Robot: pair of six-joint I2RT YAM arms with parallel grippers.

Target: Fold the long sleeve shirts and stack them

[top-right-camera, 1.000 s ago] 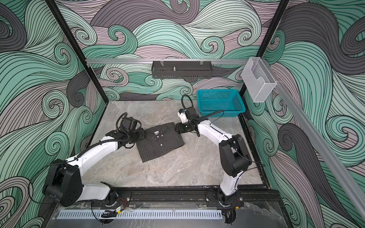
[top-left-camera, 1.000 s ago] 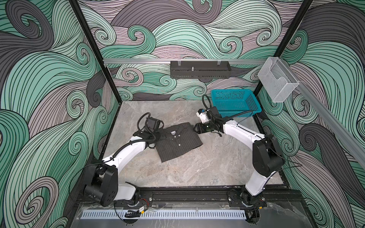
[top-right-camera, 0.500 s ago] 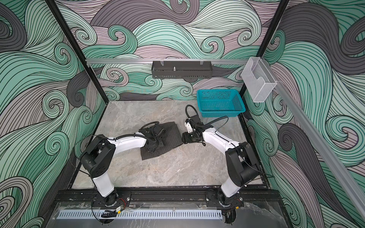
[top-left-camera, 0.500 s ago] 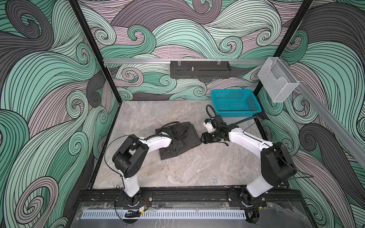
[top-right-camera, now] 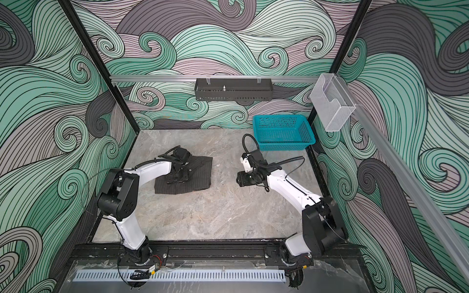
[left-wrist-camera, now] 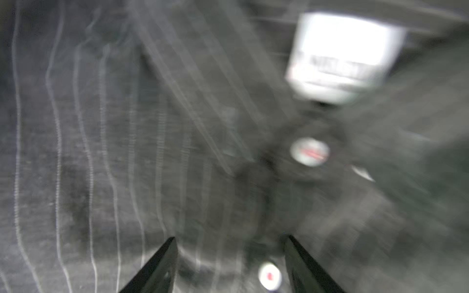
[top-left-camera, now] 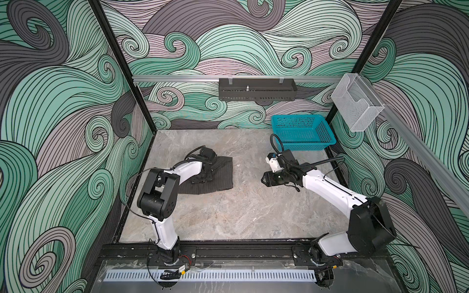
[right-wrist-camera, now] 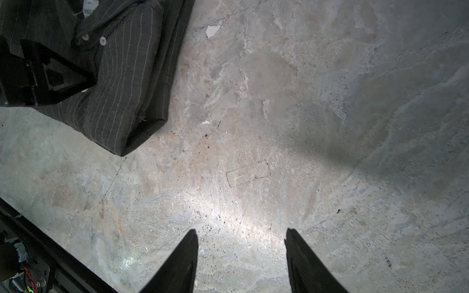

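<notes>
A dark pinstriped long sleeve shirt [top-left-camera: 218,177] [top-right-camera: 198,175] lies folded into a small rectangle at the left middle of the marble table [top-left-camera: 228,215]. My left gripper [top-left-camera: 203,178] [top-right-camera: 179,178] sits low over the shirt's left part. In the blurred left wrist view its jaws [left-wrist-camera: 231,238] stand open above the cloth, near a white label [left-wrist-camera: 342,55] and small buttons [left-wrist-camera: 309,152]. My right gripper [top-left-camera: 265,178] [top-right-camera: 239,178] hovers open over bare table, well right of the shirt [right-wrist-camera: 127,76]. Nothing lies between its fingers [right-wrist-camera: 241,230].
A teal mesh basket [top-left-camera: 302,132] stands at the back right corner. A black tray [top-left-camera: 256,92] hangs on the back rail, and a white wire-mesh holder [top-left-camera: 357,106] is on the right wall. The black base rail [top-left-camera: 241,251] runs along the front edge.
The left gripper came from the shirt's left edge onto the shirt and its jaws widened. The shirt now lies as a smaller folded rectangle. The right gripper drew back to the right.
</notes>
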